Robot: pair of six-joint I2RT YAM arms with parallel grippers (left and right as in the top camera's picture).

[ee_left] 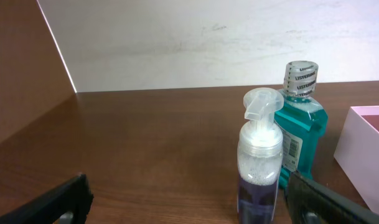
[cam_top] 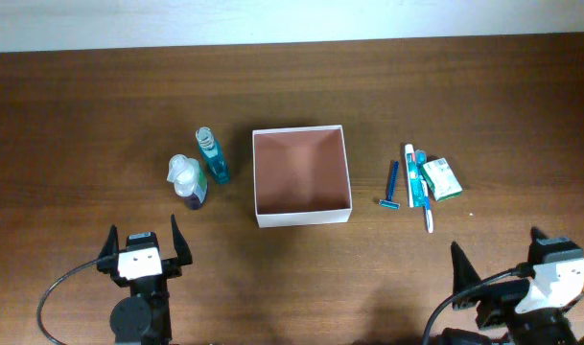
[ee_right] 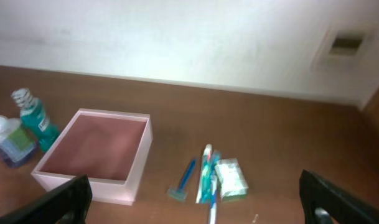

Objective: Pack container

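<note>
The container (cam_top: 302, 212), a square white-walled box with a reddish-brown inside, sits empty mid-table; it also shows in the right wrist view (ee_right: 139, 163). Left of it stand a teal mouthwash bottle (cam_top: 213, 156) (ee_left: 301, 130) and a clear pump bottle (cam_top: 187, 180) (ee_left: 259, 165) with purple liquid. Right of it lie a blue razor (cam_top: 391, 184) (ee_right: 183, 180), a toothpaste tube with a toothbrush (cam_top: 418, 180) (ee_right: 206, 176), and a green-and-white packet (cam_top: 442, 178) (ee_right: 231, 178). My left gripper (cam_top: 143, 247) (ee_left: 189, 202) is open near the front edge, below the bottles. My right gripper (cam_top: 498, 259) (ee_right: 195, 199) is open at the front right.
The brown wooden table (cam_top: 100, 105) meets a white wall (ee_left: 208, 37) at the back. A wall fixture (ee_right: 345, 45) shows at the upper right of the right wrist view.
</note>
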